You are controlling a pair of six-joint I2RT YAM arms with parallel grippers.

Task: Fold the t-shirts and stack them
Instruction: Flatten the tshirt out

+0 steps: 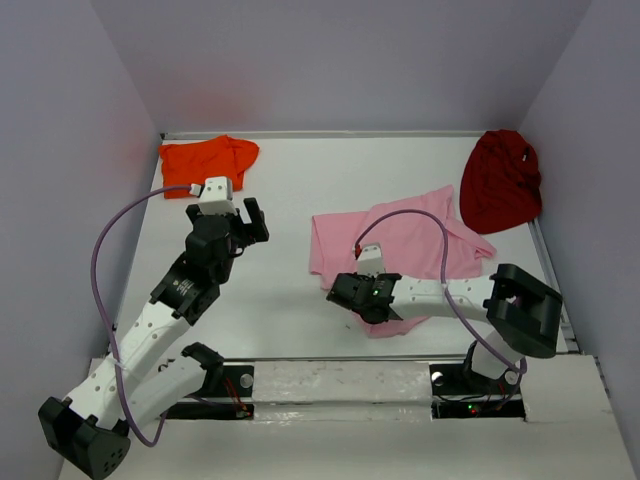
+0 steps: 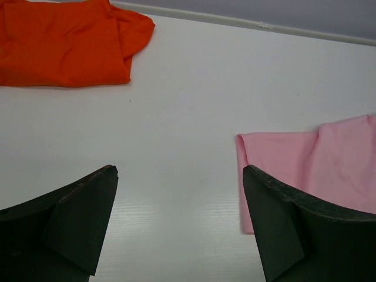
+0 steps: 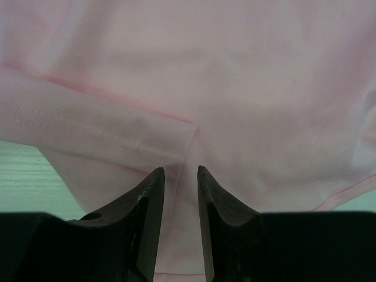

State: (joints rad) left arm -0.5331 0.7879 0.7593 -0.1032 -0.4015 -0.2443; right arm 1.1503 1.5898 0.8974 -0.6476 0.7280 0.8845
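White table [image 1: 290,190], R hand [image 3: 181,170] partly open over pink tee [image 3: 247,76], L hand [image 2: 179,169] wide

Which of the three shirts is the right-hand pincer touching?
The light pink t-shirt, mid-table: the right pincer is partly open at its fabric. The orange t-shirt lies far left and the dark red t-shirt far right, both untouched.

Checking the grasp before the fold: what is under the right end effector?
The pink t-shirt lies under the right end effector, a hemmed edge crossing just ahead of it. The table shows at lower left. No cloth is pinched.
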